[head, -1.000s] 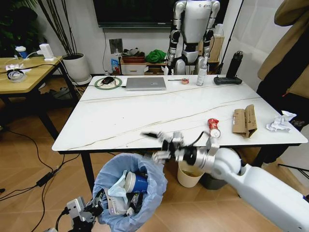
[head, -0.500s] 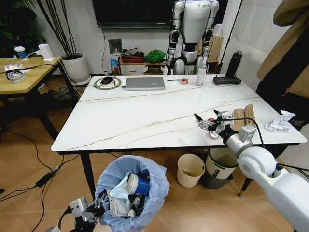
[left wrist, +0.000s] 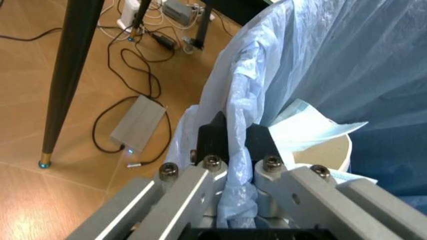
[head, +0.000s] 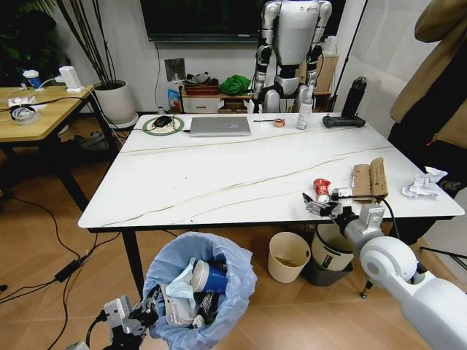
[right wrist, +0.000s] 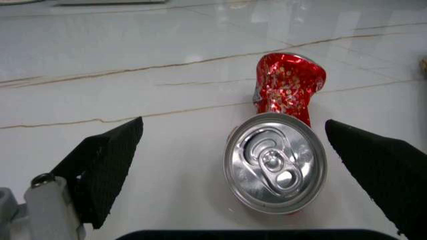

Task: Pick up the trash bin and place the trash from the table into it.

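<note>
At the near left, below the table edge, the trash bin [head: 197, 292] is held by the left gripper [left wrist: 230, 142], its fingers pinched on the blue bag at the rim, presumably so litter can be dropped in. At the table's [head: 219, 175] near right edge, the right gripper [head: 321, 206] is spread wide around the crushed red can [right wrist: 283, 130], untouched. Just beyond, torn cardboard [head: 370, 180] and crumpled tissue [head: 425, 182] lie; nothing obstructs. A laptop [head: 220, 126] sits far off.

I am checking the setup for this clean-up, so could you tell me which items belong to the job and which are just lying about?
Part of the job: trash bin, crushed red can, torn cardboard, crumpled tissue, table, left gripper, right gripper.

Just lying about: laptop, spray bottle, cream bucket.
</note>
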`<state>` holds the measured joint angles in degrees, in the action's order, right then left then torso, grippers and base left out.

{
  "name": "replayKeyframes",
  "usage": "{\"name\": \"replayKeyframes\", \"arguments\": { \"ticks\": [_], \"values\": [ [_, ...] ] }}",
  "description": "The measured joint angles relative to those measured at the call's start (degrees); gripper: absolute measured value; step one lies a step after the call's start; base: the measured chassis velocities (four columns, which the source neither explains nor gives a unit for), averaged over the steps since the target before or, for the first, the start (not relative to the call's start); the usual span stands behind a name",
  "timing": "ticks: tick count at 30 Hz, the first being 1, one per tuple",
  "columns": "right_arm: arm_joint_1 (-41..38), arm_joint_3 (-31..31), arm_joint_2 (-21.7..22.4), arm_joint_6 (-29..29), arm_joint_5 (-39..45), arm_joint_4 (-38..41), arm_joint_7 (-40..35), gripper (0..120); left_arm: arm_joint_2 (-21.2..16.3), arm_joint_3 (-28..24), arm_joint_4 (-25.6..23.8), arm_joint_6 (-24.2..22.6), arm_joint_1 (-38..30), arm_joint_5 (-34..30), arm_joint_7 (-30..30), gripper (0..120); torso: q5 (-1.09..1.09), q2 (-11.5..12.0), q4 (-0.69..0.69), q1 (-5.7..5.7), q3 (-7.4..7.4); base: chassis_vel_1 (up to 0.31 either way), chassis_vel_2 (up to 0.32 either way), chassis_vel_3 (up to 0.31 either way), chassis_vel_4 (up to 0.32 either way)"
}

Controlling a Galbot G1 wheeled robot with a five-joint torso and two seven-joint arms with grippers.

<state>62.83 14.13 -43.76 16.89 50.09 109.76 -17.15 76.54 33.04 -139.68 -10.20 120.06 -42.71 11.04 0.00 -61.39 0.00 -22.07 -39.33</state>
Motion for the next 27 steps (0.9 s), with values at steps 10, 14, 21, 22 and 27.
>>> {"name": "replayKeyframes", "arguments": {
  "ticks": [10,14,21,22,27],
  "values": [
    [-0.6,0.0,-0.4,-1.1,-0.1,-3.2,1.3,72,0.1,0.2,-0.1,0.0,0.0,-0.3,0.0,0,0.01,0.0,0.0,0.0,0.0,0.0,0.0,0.0,0.0],
    [-0.6,0.0,-0.3,-1.2,-0.1,-3.5,1.5,60,0.1,0.3,-0.1,0.0,0.0,-0.3,0.0,0,0.01,0.0,0.0,0.0,0.0,0.0,0.0,0.0,0.0],
    [-0.4,0.0,-0.2,-1.3,-0.4,-3.5,1.8,44,0.3,0.4,-0.1,0.0,0.0,-0.3,0.0,0,0.0,0.0,0.0,0.0,0.0,0.0,0.0,0.0,0.0],
    [-0.3,0.0,-0.1,-1.4,-0.7,-3.5,1.9,44,0.3,0.4,-0.2,0.0,0.0,-0.3,0.0,0,0.0,0.0,0.0,0.0,0.0,0.0,0.0,0.0,0.0],
    [-0.2,-0.1,-0.1,-3.2,-1.0,-3.4,2.9,44,0.4,0.3,-0.2,0.0,-0.1,-0.3,0.0,0,0.02,0.0,-0.01,0.0,0.0,0.0,0.0,0.0,0.0]
  ]
}}
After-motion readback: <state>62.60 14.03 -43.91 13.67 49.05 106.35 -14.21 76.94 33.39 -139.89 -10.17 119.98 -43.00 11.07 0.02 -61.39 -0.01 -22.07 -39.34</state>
